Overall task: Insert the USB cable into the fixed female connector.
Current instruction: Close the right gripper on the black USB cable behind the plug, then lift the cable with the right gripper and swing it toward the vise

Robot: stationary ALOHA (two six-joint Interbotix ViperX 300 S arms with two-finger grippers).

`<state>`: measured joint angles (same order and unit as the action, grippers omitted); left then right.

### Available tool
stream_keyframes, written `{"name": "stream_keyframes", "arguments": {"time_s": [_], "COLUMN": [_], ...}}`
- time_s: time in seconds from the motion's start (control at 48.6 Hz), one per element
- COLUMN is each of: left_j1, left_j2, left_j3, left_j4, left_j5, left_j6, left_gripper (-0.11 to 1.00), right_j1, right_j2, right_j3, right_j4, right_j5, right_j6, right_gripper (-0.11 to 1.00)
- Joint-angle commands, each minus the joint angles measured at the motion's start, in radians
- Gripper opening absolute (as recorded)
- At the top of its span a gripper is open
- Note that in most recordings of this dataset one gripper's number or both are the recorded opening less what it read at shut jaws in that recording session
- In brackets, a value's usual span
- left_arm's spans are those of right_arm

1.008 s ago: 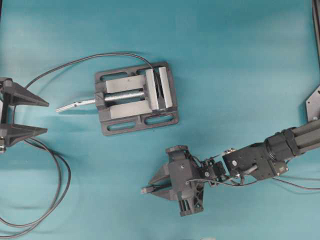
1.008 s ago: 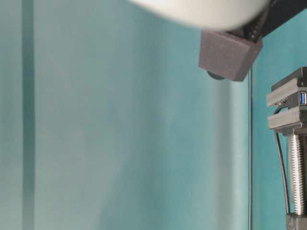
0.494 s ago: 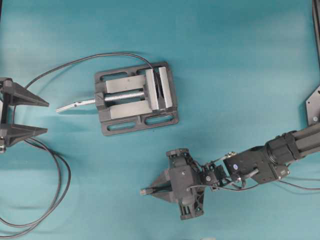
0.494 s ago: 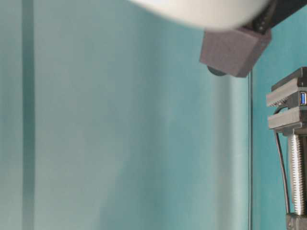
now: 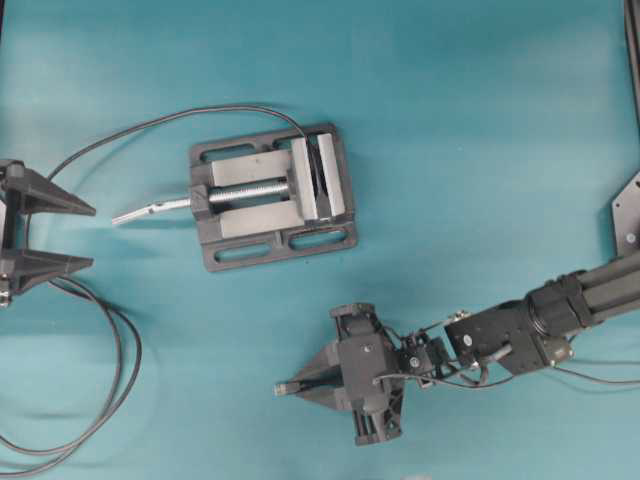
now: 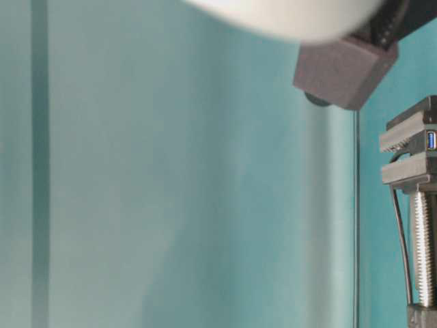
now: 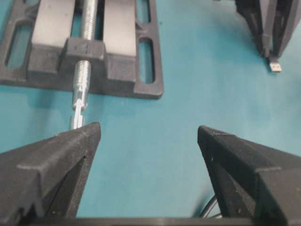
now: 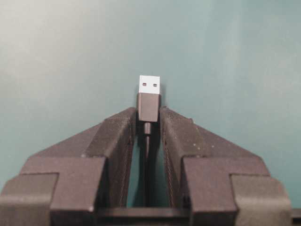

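Observation:
My right gripper (image 5: pixel 296 386) is shut on the USB cable (image 5: pixel 286 386), low on the teal table, below and slightly right of the vise. In the right wrist view the black plug with its silver tip (image 8: pixel 149 95) sticks out straight ahead, pinched between the fingertips (image 8: pixel 129 123). The fixed female connector (image 6: pixel 430 140) shows a blue insert and sits clamped between the vise jaws (image 5: pixel 314 172). My left gripper (image 5: pixel 93 236) is wide open at the far left, holding nothing, and faces the vise's screw handle (image 7: pixel 78 111).
The grey vise (image 5: pixel 272 197) stands mid-table with its silver screw handle (image 5: pixel 145 211) pointing left. The connector's long black cable (image 5: pixel 118 370) arcs from the vise to the left and loops at the lower left. A dark arm part (image 6: pixel 345 68) hangs at the top of the table-level view.
The right gripper's jaws have closed on the plug, and it has shifted slightly left and down in the overhead view. The left gripper stays put and open.

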<state>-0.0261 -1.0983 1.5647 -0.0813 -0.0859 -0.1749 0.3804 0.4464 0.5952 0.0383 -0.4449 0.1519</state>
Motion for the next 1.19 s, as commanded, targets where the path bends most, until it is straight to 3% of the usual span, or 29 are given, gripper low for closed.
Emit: {"name": "stream_keyframes", "arguments": {"time_s": [0.0, 0.185, 0.473, 0.555, 0.74, 0.926, 1.172], "left_j1": [0.002, 0.002, 0.002, 0.002, 0.002, 0.002, 0.002], "left_j2": [0.005, 0.005, 0.005, 0.005, 0.003, 0.003, 0.005], "left_j3": [-0.009, -0.009, -0.009, -0.009, -0.009, -0.009, -0.009], "left_j4": [0.002, 0.0, 0.002, 0.002, 0.002, 0.002, 0.0], "left_j5": [-0.009, -0.009, -0.009, -0.009, -0.009, -0.009, -0.009], "left_j6": [-0.017, -0.018, -0.018, -0.018, -0.018, -0.018, -0.018], "left_gripper": [0.97, 0.97, 0.97, 0.97, 0.97, 0.97, 0.97], "right_j1": [0.034, 0.048, 0.046, 0.046, 0.052, 0.054, 0.078], "right_j2": [0.011, 0.011, 0.008, 0.006, 0.009, 0.011, 0.011], "right_j3": [-0.008, -0.008, -0.008, -0.008, -0.009, -0.015, -0.028], "right_j4": [0.021, 0.072, 0.227, 0.321, 0.637, 0.873, 1.112], "right_j5": [0.032, 0.038, -0.005, -0.048, -0.13, -0.167, -0.336], "right_j6": [-0.002, -0.006, -0.067, -0.117, -0.319, -0.508, -0.568], "right_gripper": [0.2, 0.2, 0.2, 0.2, 0.2, 0.2, 0.2]}}
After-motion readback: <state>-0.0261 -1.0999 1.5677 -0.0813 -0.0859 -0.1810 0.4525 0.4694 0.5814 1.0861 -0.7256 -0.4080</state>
